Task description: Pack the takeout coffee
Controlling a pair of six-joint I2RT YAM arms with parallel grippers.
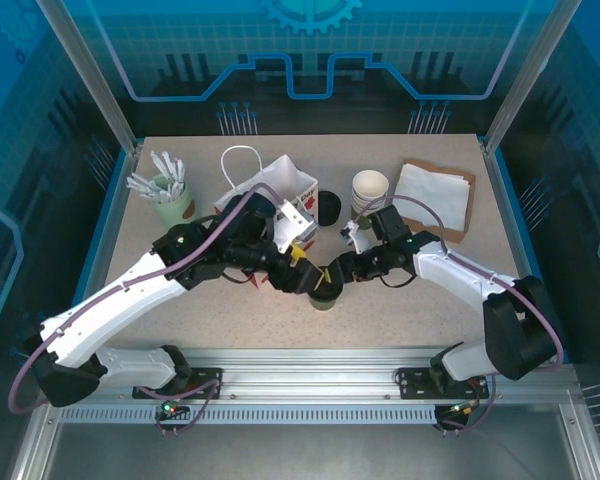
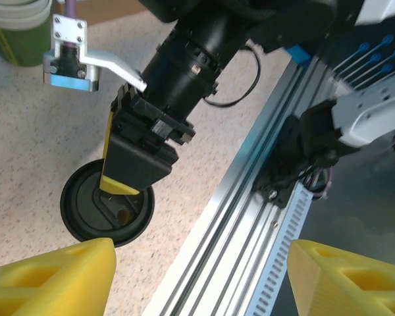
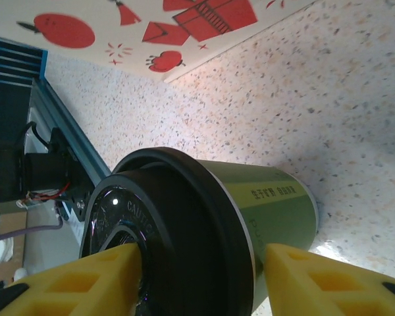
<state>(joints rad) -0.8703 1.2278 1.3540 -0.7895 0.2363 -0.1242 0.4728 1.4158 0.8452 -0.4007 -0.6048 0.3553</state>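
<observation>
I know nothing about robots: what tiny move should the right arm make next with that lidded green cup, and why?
Probably open the right gripper wider around the takeout coffee. Its yellow fingers straddle the black lid and the green wall, though whether they touch is unclear. A wider gap seems needed before backing away from the cup.

Both arms reached in toward the middle, wrists nearly meeting. Left gripper (image 1: pixel 298 268) had its yellow fingers (image 2: pixel 49 276) spread wide, nothing between them. Right gripper (image 1: pixel 330 275) angled downward, fingers (image 3: pixel 72 283) parted; couldn't tell if they were actually squeezing anything.
</observation>
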